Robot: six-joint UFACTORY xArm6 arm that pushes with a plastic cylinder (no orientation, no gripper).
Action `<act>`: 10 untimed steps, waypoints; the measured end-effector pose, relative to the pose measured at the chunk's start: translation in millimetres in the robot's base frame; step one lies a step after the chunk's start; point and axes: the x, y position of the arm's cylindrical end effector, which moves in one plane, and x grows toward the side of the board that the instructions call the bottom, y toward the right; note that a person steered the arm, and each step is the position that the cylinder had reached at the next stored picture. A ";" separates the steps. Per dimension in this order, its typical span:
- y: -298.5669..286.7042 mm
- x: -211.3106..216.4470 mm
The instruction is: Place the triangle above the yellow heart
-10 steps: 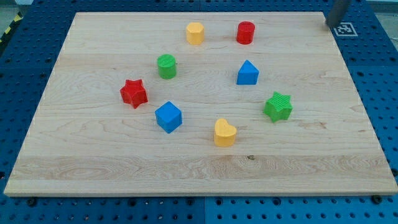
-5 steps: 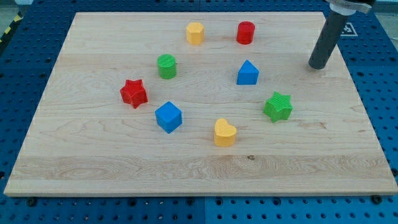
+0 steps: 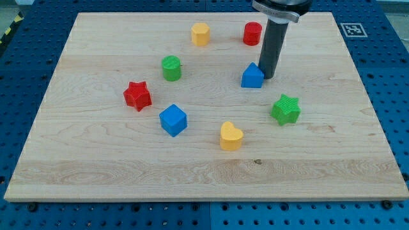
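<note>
The blue triangle block (image 3: 252, 76) stands right of the board's middle. The yellow heart (image 3: 231, 136) lies below it, slightly to the left, towards the view's bottom. My dark rod comes down from the view's top, and my tip (image 3: 269, 76) rests on the board against the triangle's right side, touching it or very nearly so.
Other blocks on the wooden board (image 3: 96, 160): a red cylinder (image 3: 252, 33) just above my rod's left, a yellow block (image 3: 200, 34), a green cylinder (image 3: 171, 68), a red star (image 3: 137, 95), a blue cube (image 3: 173, 119), a green star (image 3: 285, 109).
My rod has swept in from the board's top right corner towards the left and down to the triangle's right side. The triangle has shifted slightly left.
</note>
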 end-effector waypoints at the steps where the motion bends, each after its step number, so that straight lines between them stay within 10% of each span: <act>1: -27.6 0.1; 10: -87.5 24.8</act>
